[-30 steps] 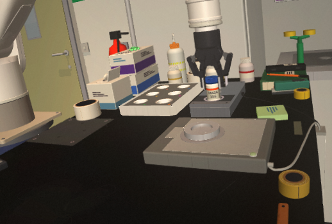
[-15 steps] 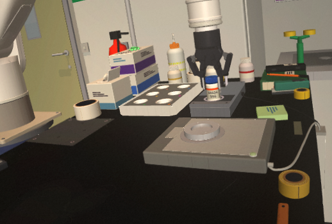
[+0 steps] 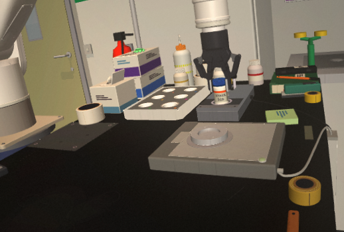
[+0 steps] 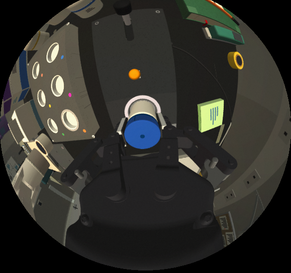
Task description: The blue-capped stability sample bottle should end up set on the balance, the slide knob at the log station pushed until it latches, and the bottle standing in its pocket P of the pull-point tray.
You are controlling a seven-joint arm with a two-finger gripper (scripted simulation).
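The blue-capped sample bottle [image 3: 220, 90] [image 4: 142, 123] stands upright in a round seat on the dark grey log-station block [image 3: 225, 103], and my gripper [image 3: 219, 83] [image 4: 142, 130] is closed on it, one finger pad on each side of the cap. The black slide knob [image 4: 122, 8] sits at the block's far end, beyond an orange dot [image 4: 134, 74]. The balance [image 3: 219, 148], with its round metal pan [image 3: 209, 136], lies nearer the front. The pull-point tray [image 3: 167, 102] [image 4: 61, 90], with several round pockets, lies to the block's left.
The tray's edge lies close beside the block's left side. Bottles [image 3: 182, 62] and boxes [image 3: 139, 68] stand behind. A green notepad [image 3: 281, 116], yellow tape rolls [image 3: 304, 190] and a cable [image 3: 308, 160] lie right of the balance. A white tape roll [image 3: 90, 112] sits left.
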